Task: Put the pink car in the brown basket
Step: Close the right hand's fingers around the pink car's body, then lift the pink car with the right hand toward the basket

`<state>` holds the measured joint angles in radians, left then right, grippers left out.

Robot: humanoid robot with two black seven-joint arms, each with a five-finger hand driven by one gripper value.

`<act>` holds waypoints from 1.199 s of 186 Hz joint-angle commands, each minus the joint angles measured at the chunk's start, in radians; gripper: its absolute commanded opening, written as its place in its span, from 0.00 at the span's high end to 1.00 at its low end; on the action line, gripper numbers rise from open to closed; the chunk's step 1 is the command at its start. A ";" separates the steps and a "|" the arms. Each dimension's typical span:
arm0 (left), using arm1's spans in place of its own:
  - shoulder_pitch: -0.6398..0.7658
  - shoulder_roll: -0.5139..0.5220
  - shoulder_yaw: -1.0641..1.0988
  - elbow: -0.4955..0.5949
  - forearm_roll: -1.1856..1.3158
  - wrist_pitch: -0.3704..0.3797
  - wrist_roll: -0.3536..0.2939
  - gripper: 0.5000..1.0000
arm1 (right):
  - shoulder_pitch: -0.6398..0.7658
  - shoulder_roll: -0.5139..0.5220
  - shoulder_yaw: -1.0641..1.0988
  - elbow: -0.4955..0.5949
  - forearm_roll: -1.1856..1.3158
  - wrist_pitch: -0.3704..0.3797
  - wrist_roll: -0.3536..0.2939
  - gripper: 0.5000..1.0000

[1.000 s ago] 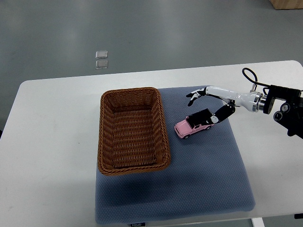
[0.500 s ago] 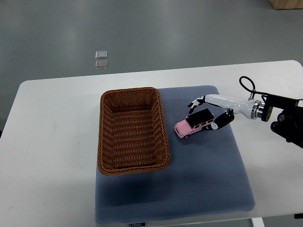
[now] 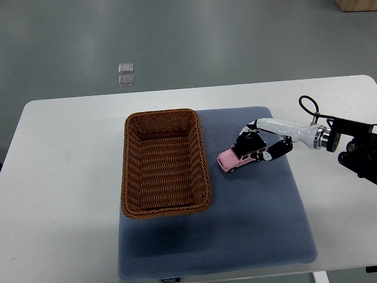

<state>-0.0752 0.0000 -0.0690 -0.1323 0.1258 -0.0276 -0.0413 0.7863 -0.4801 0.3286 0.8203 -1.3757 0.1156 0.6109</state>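
Note:
A pink toy car (image 3: 234,159) with a black roof lies on the blue-grey mat (image 3: 253,218), just right of the brown wicker basket (image 3: 165,203). My right hand (image 3: 257,144) reaches in from the right edge and has its fingers (image 3: 248,133) curled over the car's roof and rear, with the thumb at the near side. The car still rests on the mat. The basket holds nothing. My left arm does not show.
The mat lies on a white table (image 3: 65,177) with rounded corners. Two small clear squares (image 3: 126,73) lie on the grey floor beyond the table. My right forearm and its black wrist housing (image 3: 353,147) hang over the table's right edge.
The right hand's fingers, spread above the car a second ago, have come down and closed around its roof and rear. The car has not moved.

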 commanded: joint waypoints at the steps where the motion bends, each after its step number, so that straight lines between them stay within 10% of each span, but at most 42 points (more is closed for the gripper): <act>1: 0.000 0.000 -0.002 0.000 0.000 0.000 0.000 0.00 | 0.001 0.000 0.003 -0.003 0.000 -0.010 0.000 1.00; 118: 0.000 0.000 -0.003 0.000 0.000 0.000 0.000 0.00 | 0.145 -0.057 0.049 0.016 0.122 0.045 0.000 1.00; 223: 0.000 0.000 -0.003 -0.001 0.000 0.000 0.000 0.00 | 0.274 0.167 -0.025 0.030 0.101 0.082 0.000 1.00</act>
<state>-0.0752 0.0000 -0.0715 -0.1336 0.1258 -0.0276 -0.0415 1.0454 -0.3554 0.3293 0.8503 -1.2722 0.2003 0.6109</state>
